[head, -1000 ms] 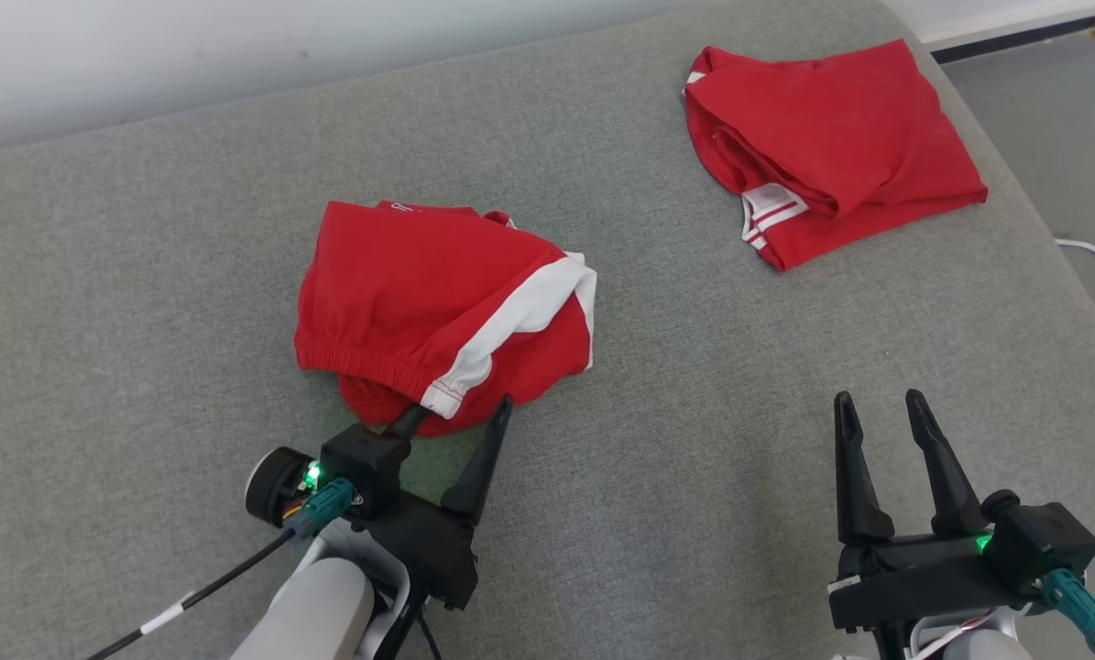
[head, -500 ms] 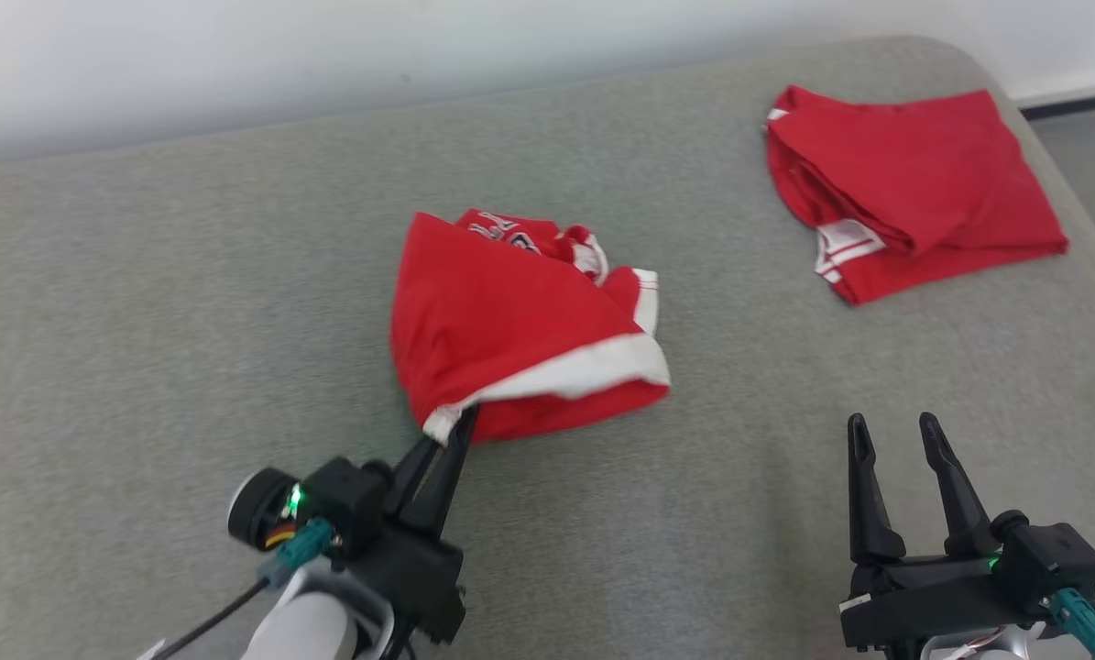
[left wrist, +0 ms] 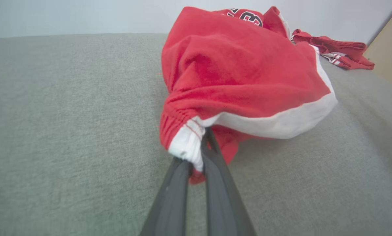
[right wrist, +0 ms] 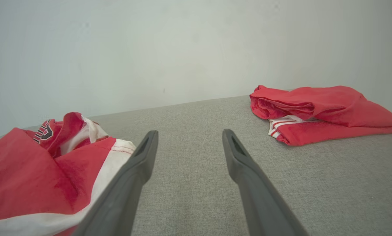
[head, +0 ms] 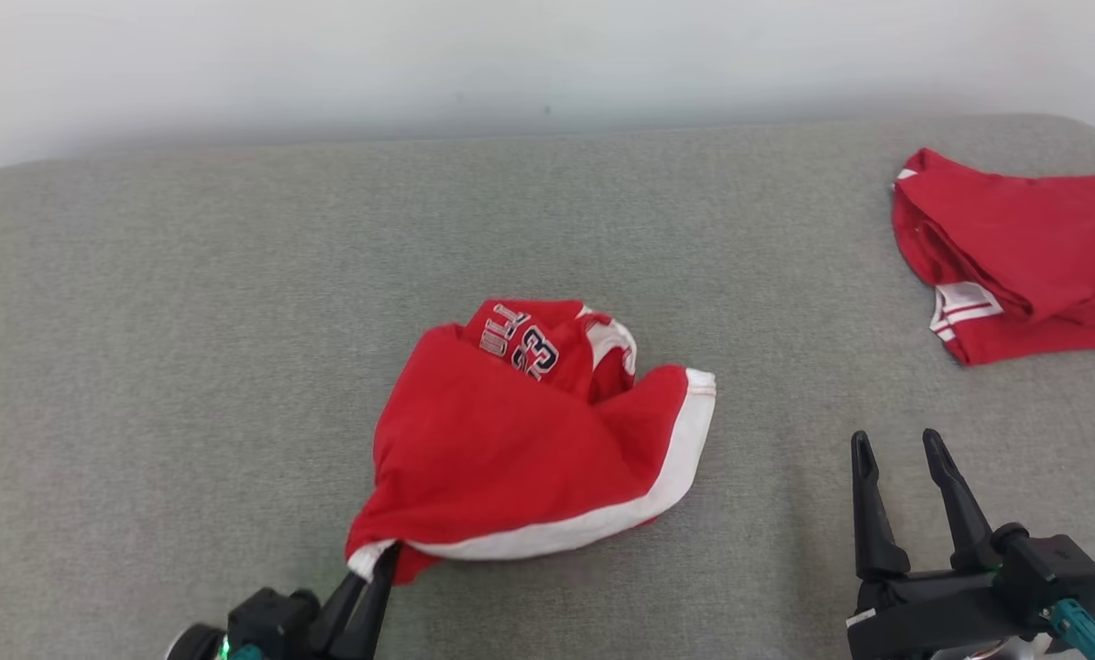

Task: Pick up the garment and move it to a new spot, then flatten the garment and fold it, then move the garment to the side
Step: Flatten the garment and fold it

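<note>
Presently your left end effector (head: 380, 561) grips the white-trimmed waistband corner of the garment (head: 520, 449), which lies bunched well left of the folded red cloth (head: 1023, 257). Your right end effector (head: 895, 449) hovers with its fingers apart and empty. Raise the garment clear before carrying it, since dragging risks tangling.

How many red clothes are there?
2. A crumpled red garment lies in the middle, its corner pinched in the jaws of the left gripper; a folded red garment lies at the far right. None looks hidden.

Two red garments (head: 529, 449) (head: 1023, 247), two grippers (head: 384, 557) (head: 896, 441), one grey upholstered surface (head: 190, 321)
</note>
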Available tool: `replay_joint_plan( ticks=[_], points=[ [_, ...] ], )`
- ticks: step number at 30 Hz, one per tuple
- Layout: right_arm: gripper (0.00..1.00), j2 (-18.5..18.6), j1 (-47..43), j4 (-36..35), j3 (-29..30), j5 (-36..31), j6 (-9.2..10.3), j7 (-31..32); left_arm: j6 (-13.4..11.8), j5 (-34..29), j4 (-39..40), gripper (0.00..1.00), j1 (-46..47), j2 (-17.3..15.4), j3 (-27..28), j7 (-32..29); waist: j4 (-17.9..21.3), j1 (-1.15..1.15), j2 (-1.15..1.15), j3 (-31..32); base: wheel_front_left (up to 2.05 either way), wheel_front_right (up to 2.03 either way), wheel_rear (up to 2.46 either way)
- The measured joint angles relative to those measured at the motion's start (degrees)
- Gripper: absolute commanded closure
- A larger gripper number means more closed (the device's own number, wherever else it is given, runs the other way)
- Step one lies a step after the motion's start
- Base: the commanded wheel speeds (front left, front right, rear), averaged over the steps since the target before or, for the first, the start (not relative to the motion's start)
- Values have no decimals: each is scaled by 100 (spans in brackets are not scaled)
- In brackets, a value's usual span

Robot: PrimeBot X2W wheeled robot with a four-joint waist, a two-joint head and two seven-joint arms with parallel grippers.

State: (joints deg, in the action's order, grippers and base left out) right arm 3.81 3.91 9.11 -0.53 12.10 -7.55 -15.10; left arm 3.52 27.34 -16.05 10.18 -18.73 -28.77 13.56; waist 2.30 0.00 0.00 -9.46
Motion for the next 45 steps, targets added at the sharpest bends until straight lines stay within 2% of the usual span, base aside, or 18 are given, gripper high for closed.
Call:
replay_joint_plan(
  ticks=[2, 3, 4, 9, 19, 29, 35, 45],
  points=[
    [0, 20, -34, 23, 3, 0, 0, 0, -5, 56, -99, 100, -119, 15, 16, 9, -75, 0, 0, 31, 0, 0, 0],
    [0, 24, -38, 32, 8, 0, 0, 0, -11, 68, -152, 91, -172, 32, 27, 25, -107, 0, 0, 44, 0, 0, 0],
    [0, 29, -38, 37, 15, 0, 0, 0, -35, 96, -194, 0, -207, 62, 51, 52, -135, 0, 0, 55, 0, 0, 0],
    [0, 57, -71, 56, 64, 0, 0, 0, -101, 82, -34, 0, -238, 248, 286, 131, -248, 0, 0, 121, 0, 0, 0],
    [0, 67, -96, 77, 54, -2, 0, 0, -43, -287, 861, 0, -558, 466, 1285, 147, -430, 0, 0, 261, 0, 0, 0],
    [0, 94, -167, 89, 71, -1, 0, 0, 49, -586, 1132, 0, -826, 690, 2539, 147, -232, 0, 0, 417, 0, 0, 0],
    [0, 96, -257, 89, 65, 3, 0, -1, 88, -738, 1180, 0, -1044, 792, 2852, 147, -76, 0, 0, 528, 0, 0, 0],
    [0, 143, -341, 89, 0, 56, 0, -1, 153, -940, 936, 0, -1220, 829, 2897, 147, 65, -1, 0, 698, 0, 0, 0]
  ],
)
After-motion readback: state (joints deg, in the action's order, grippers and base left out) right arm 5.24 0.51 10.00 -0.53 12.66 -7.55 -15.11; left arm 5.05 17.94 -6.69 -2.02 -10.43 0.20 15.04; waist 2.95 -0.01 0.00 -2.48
